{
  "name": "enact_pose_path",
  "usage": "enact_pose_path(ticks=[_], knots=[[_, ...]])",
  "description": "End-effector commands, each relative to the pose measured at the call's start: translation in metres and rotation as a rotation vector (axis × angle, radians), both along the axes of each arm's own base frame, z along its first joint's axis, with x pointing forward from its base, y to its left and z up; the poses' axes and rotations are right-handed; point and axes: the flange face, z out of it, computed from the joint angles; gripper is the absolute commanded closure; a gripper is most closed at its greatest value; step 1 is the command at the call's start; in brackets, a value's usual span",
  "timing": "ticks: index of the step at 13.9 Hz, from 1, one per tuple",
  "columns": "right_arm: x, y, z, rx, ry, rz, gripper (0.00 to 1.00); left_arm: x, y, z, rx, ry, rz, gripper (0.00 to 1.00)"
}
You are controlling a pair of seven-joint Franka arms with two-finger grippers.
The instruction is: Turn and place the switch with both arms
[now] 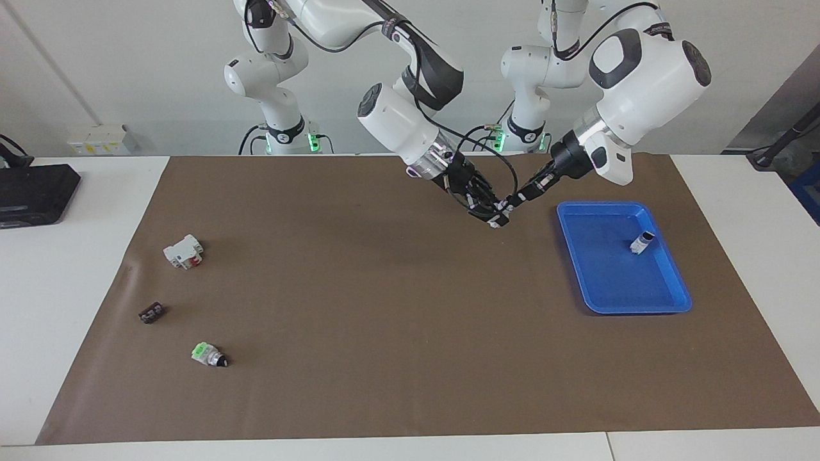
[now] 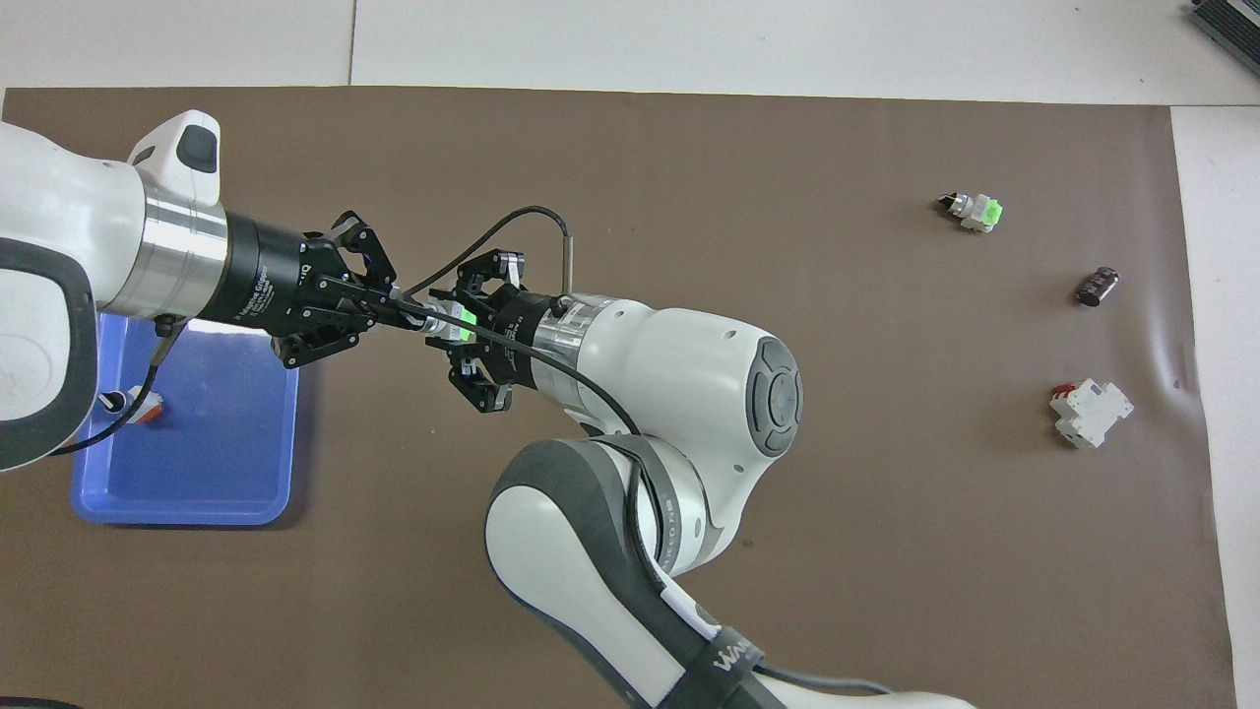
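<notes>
White worktop (image 1: 83,256) under brown mat (image 1: 384,320), pale wall (image 1: 128,64). Above mat beside blue tray (image 1: 672,301): switch (image 2: 451,325) pinched by closed left hand (image 1: 514,200) and, seemingly, closed right hand (image 1: 496,218).

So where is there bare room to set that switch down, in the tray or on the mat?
The blue tray is mostly bare; only a small white part sits in it, toward the robots' end. The brown mat is open between the tray and the three loose parts at the right arm's end. It is crowded where the left gripper and right gripper meet on the switch.
</notes>
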Motion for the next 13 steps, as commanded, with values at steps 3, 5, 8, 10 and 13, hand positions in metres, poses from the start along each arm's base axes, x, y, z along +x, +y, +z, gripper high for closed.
enact_pose_path(ticks=[3,5,8,10,13], knots=[[0.002,-0.006,0.014,0.027,-0.011,-0.022,1.00,-0.002,0.016,-0.011,0.063,0.130,0.261,1.00],[0.003,-0.006,0.014,0.026,-0.010,-0.022,1.00,-0.004,0.017,-0.007,0.071,0.175,0.355,1.00],[0.001,-0.005,0.014,0.027,-0.010,-0.019,1.00,-0.004,0.019,-0.008,0.095,0.221,0.459,1.00],[0.002,-0.006,0.014,0.027,-0.010,-0.021,1.00,-0.003,0.020,-0.007,0.099,0.242,0.512,1.00],[0.002,-0.006,0.014,0.027,-0.010,-0.021,1.00,0.001,0.029,-0.006,0.092,0.257,0.582,1.00]])
